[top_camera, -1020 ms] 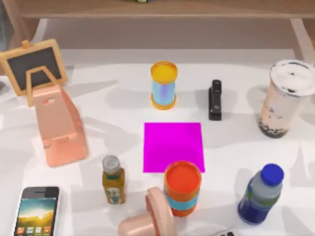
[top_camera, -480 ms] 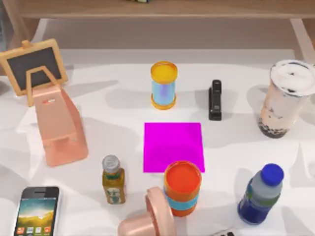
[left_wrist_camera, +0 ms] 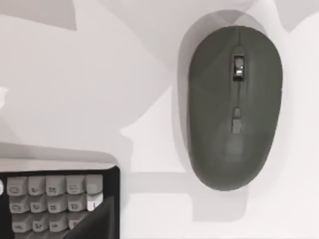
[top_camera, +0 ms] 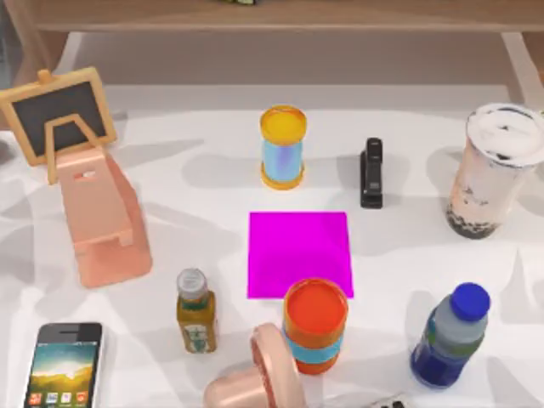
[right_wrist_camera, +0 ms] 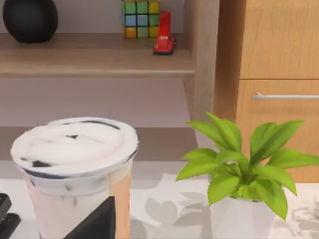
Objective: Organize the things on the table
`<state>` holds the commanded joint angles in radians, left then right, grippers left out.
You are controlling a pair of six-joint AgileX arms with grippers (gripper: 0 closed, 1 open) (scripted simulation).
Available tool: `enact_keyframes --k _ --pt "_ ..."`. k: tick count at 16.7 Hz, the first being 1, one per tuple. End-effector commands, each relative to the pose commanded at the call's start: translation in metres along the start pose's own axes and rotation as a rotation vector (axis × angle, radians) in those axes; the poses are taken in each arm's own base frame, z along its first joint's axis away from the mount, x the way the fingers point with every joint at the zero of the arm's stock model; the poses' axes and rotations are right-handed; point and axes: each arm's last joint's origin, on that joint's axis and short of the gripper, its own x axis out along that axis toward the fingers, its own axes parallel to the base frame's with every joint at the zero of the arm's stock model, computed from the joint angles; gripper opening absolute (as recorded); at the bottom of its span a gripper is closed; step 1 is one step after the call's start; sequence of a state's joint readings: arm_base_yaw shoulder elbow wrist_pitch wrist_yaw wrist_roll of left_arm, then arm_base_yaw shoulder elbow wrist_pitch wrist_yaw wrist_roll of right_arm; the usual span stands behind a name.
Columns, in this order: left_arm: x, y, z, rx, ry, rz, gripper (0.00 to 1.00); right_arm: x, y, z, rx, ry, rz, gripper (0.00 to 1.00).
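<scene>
A: Top view is showing the tabletop [top_camera: 170, 174] crowded: phone [top_camera: 64, 365] lying flat at the near left corner, milk-tea cup [top_camera: 495, 170] standing upright at the far right, and nothing sorted yet, we are judging.

B: And the mouse [left_wrist_camera: 234, 107]? We are seeing it from the left wrist camera, lying flat on the white surface, with a keyboard [left_wrist_camera: 55, 199] corner near it but apart.

A: So the left arm is hanging above the mouse. We cannot tell whether its fingers are released or clenched; same for the right arm, whose camera is facing the cup [right_wrist_camera: 75, 169] from close by.

B: Which step are we taking, then?

A: Likely two approaches at once: left to the mouse, right to the cup. For the mouse, we are advising a descent centred over the body, fingers closing across the narrow width, well clear of the keyboard. For the cup, a grasp at mid-body, below the lid, keeping it upright, since it is tall and could tip.

B: Any writing to read?

A: Nothing legible. The phone screen is showing colourful icons, the keys are carrying marks too small to make out, and the bottle labels are unreadable. A small plant [right_wrist_camera: 244, 169] is standing beside the cup.
</scene>
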<state>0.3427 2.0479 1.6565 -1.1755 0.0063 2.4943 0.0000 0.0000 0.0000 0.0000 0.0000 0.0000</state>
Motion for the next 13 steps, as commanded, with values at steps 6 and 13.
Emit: enact_keyframes --k 6,13 --pt "0.002 0.001 0.001 0.007 -0.003 -0.002 1.0 0.0 0.0 0.0 0.0 0.0 0.0 1.0" --pt "0.069 0.002 -0.002 0.005 0.004 0.004 1.0 0.0 0.0 0.0 0.0 0.0 0.0 1.0"
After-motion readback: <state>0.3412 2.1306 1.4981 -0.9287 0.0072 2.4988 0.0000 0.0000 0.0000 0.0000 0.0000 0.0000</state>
